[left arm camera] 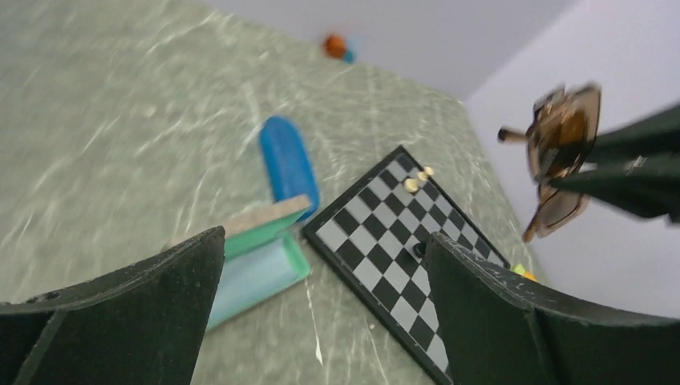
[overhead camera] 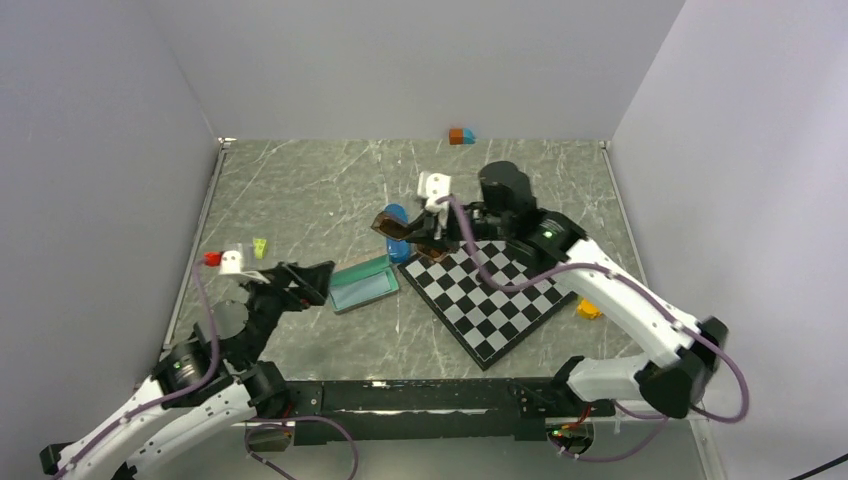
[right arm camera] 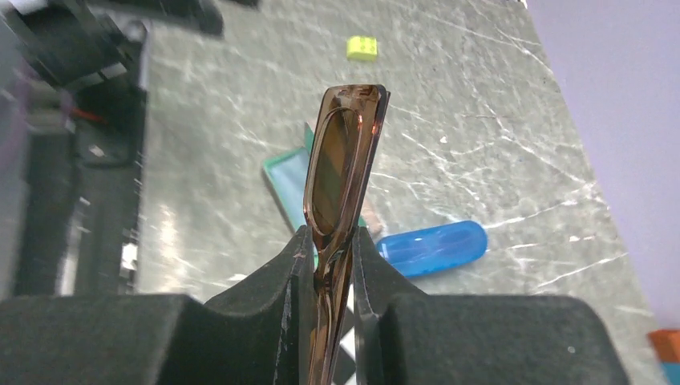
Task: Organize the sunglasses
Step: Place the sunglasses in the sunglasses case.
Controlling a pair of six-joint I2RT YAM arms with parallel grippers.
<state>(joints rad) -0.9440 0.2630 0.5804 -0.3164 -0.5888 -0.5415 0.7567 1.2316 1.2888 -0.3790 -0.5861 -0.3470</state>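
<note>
The brown sunglasses (right arm camera: 341, 160) are folded and up in the air, pinched edge-on at the middle by the right gripper (right arm camera: 332, 241), whose jaws are closed tight on the frame. From above, the pair hangs over the table (overhead camera: 300, 190), over the blue case (overhead camera: 397, 214) and the left corner of the chessboard (overhead camera: 490, 300), and clear of the surface. The open green case (overhead camera: 363, 284) lies a little nearer the arms, lid open and pale blue inside. The left gripper (overhead camera: 316, 281) is close by the case's left end, jaws spread wide with nothing between them. The purple pair shows in none of the views (it may be hidden, I cannot tell). The step in hand looks like carrying the brown pair to a case, most likely the green one. As I judge it, the next move calls for bringing the pair down toward that case and turning it so its length lines up with the tray. It should then be set low before the fingers let go. Held by the middle only, the pair could twist on the way.
</note>
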